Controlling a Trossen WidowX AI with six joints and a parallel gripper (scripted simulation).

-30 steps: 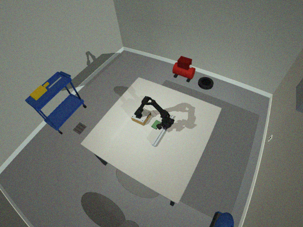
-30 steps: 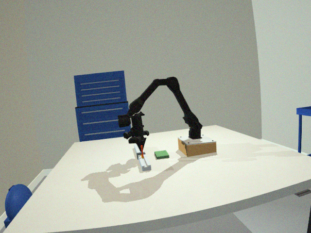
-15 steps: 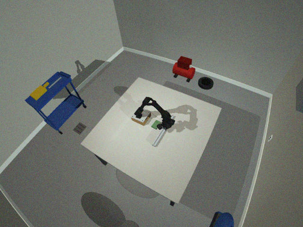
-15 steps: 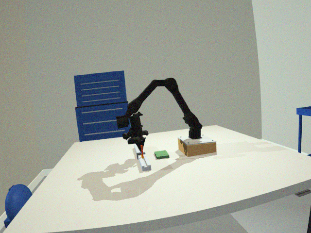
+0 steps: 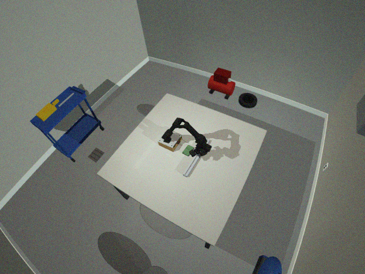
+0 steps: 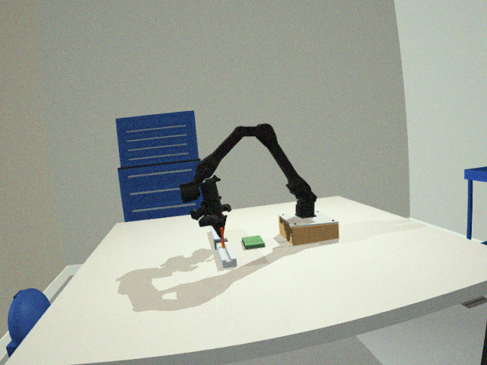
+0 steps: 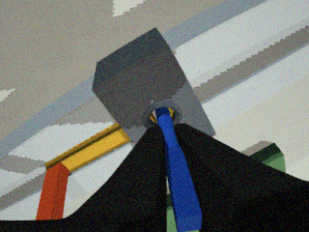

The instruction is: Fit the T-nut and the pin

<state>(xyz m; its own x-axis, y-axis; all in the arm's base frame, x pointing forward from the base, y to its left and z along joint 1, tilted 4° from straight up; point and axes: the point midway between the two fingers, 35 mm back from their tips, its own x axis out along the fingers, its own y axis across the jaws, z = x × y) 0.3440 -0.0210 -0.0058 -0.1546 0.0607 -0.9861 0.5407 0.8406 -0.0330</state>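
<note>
- Lg white desk (image 5: 141, 177) (image 6: 314, 298): carries alum. slotted rail (image 5: 191, 166) (image 6: 227, 257) (image 7: 241, 53).
- Dark grey block bracket (image 7: 145, 82) on rail; brass nut (image 7: 98, 147) partly under it, orange handle (image 6: 222, 236) (image 7: 53, 190) to one side.
- Black end effector (image 5: 193, 152) (image 6: 221, 232) (image 7: 168, 135) over bracket, gripping blue pin (image 7: 181, 179).
- Key: pin's lower end at bracket hole, prob. just entering; long axis must line up w/ hole, then push down.

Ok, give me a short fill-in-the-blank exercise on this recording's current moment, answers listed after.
The gripper is shut on the ____ pin.
The pin's far end is at the ____ in the dark bracket.
The T-nut's upright handle is coloured ____.
The tray is coloured ____.

Missing words: blue; hole; orange; green.
</note>
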